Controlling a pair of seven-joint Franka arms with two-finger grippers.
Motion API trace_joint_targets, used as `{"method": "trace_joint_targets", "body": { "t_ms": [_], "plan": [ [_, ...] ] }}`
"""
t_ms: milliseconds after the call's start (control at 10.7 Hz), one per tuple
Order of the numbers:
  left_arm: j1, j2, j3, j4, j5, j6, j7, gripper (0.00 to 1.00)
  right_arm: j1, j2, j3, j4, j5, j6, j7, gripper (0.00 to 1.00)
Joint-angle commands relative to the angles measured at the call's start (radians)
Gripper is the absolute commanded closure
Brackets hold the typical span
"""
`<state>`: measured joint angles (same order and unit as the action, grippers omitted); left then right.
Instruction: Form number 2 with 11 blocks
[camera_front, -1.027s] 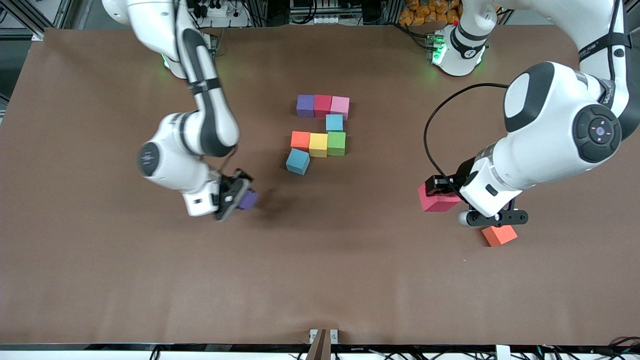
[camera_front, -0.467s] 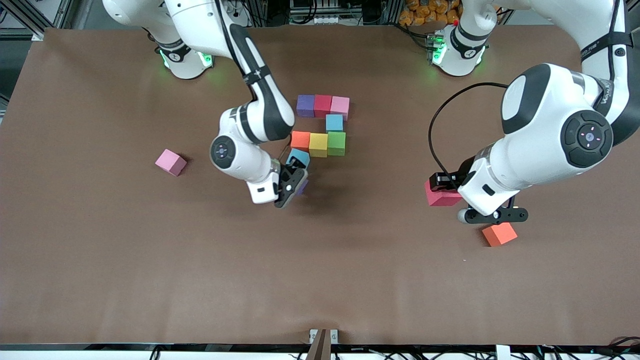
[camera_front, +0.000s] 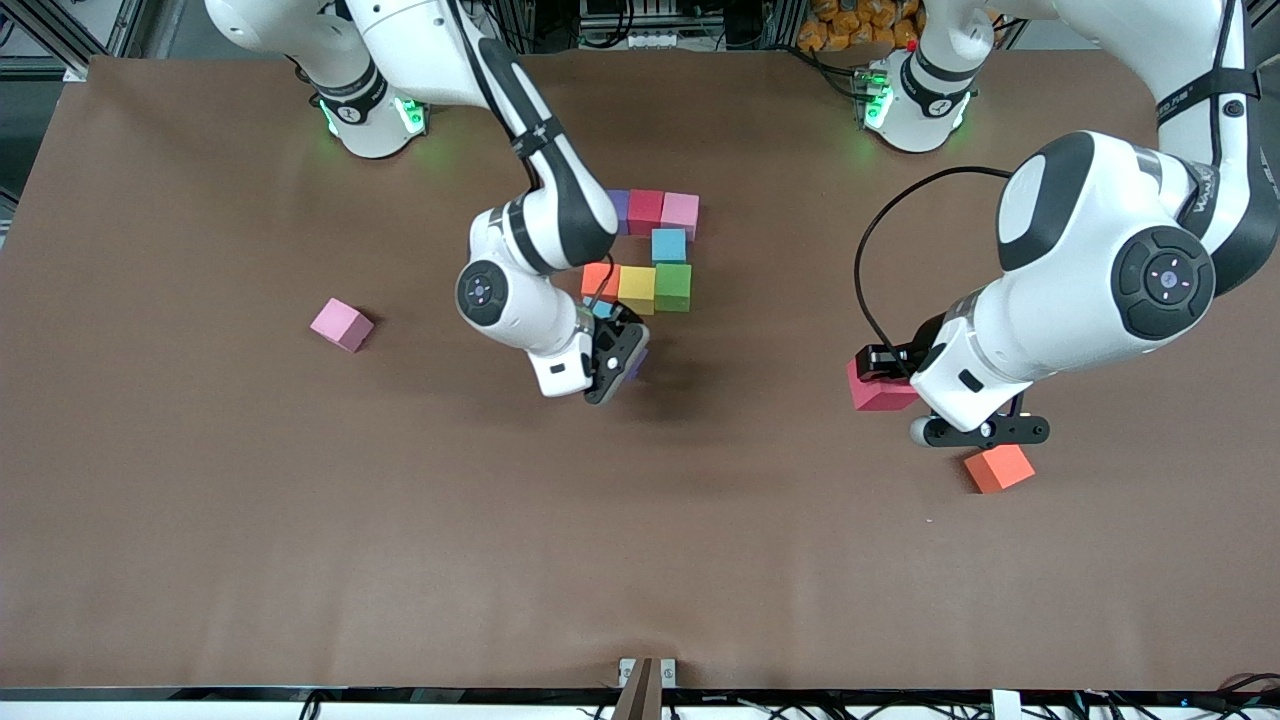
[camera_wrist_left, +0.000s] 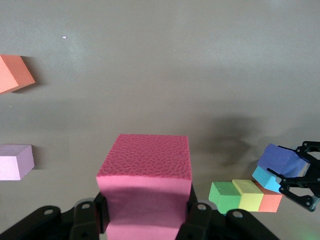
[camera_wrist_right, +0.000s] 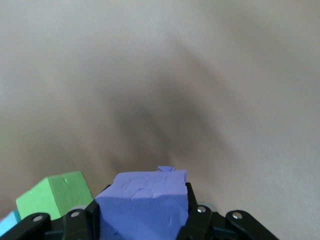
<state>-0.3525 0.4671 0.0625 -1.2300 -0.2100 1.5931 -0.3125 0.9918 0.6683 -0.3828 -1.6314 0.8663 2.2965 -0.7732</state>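
Observation:
The partly built number 2 lies mid-table: a purple, red (camera_front: 645, 211) and pink (camera_front: 680, 212) row, a blue block (camera_front: 668, 245), then orange (camera_front: 600, 278), yellow (camera_front: 636, 288) and green (camera_front: 673, 287). A second blue block (camera_front: 603, 310) is mostly hidden by my right gripper (camera_front: 620, 356), which is shut on a purple block (camera_front: 637, 363) (camera_wrist_right: 142, 200) low over the table beside it. My left gripper (camera_front: 885, 385) hangs over the table toward the left arm's end, shut on a red block (camera_front: 872, 393) (camera_wrist_left: 145, 170).
A loose pink block (camera_front: 341, 324) lies toward the right arm's end. An orange-red block (camera_front: 1000, 468) (camera_wrist_left: 12, 74) lies close by the left gripper, nearer the front camera. A pale pink block (camera_wrist_left: 15, 162) lies near it, hidden under the left arm from the front.
My right arm has carried the purple block from the right arm's end of the table to the blue block, uncovering the loose pink block. The left arm has barely moved.

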Motion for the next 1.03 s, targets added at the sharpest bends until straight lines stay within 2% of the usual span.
{"method": "trace_joint_targets", "body": {
  "t_ms": [0, 280, 374, 560, 654, 747, 934],
  "plan": [
    [-0.002, -0.007, -0.006, -0.006, 0.020, -0.002, 0.016, 0.43, -0.021, 0.030, 0.042, 0.036, -0.032, 0.037, 0.034, 0.98],
    [-0.003, -0.004, -0.006, -0.006, 0.021, -0.002, 0.016, 0.43, -0.022, 0.034, 0.071, 0.036, -0.036, 0.038, 0.023, 1.00],
    [-0.003, -0.001, -0.006, -0.006, 0.021, -0.002, 0.016, 0.43, -0.027, 0.039, 0.073, 0.036, -0.065, 0.040, 0.020, 1.00],
    [-0.003, -0.001, -0.006, -0.005, 0.020, -0.002, 0.016, 0.43, -0.074, 0.040, 0.076, 0.034, -0.191, 0.043, 0.000, 1.00],
    [-0.003, 0.001, -0.006, -0.005, 0.018, -0.002, 0.016, 0.43, -0.087, 0.040, 0.077, 0.025, -0.208, 0.047, -0.011, 1.00],
    [-0.003, 0.001, -0.006, -0.005, 0.020, -0.002, 0.016, 0.43, -0.090, 0.039, 0.076, 0.012, -0.208, 0.058, 0.011, 1.00],
    [-0.003, 0.001, -0.006, -0.005, 0.020, -0.002, 0.016, 0.43, -0.088, 0.034, 0.074, -0.036, -0.204, 0.160, 0.203, 1.00]
  ]
}}
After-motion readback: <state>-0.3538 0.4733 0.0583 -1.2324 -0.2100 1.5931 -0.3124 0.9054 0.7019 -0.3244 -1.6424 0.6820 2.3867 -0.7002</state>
